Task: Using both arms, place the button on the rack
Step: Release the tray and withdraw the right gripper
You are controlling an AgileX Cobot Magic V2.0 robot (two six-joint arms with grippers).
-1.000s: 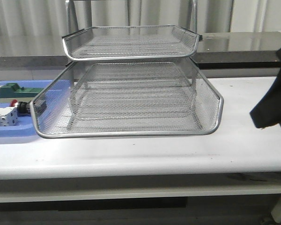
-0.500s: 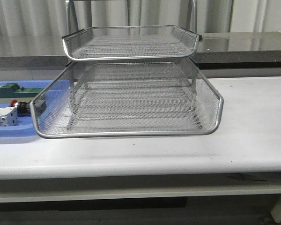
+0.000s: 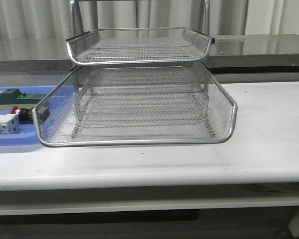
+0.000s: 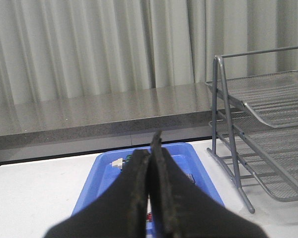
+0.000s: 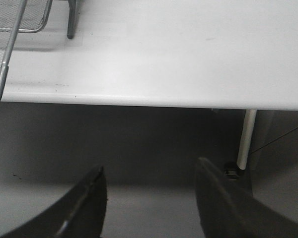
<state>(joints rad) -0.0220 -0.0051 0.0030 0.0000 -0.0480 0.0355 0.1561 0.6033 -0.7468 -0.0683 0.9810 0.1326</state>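
The button [image 3: 21,113], with its red head and black body, lies in the flat blue tray at the far left of the table, just outside the rack's left wall. The silver wire-mesh rack [image 3: 139,104] stands mid-table with its lower tray slid out toward the front. Neither arm shows in the front view. In the left wrist view my left gripper [image 4: 154,144] is shut with nothing in it, in front of the blue tray; a red speck of the button [image 4: 149,216] shows below its fingers. My right gripper [image 5: 149,171] hangs open and empty beyond the table's front edge.
The blue tray [image 3: 10,142] also holds a green block [image 3: 12,95] and a white block [image 3: 2,125]. The rack's frame [image 4: 233,163] stands close beside the tray. A table leg [image 5: 247,139] stands under the white tabletop [image 5: 188,59], near the right gripper.
The right arm, seen at the right edge of the front view earlier, has left that view. The rack and the tray's contents have not moved.
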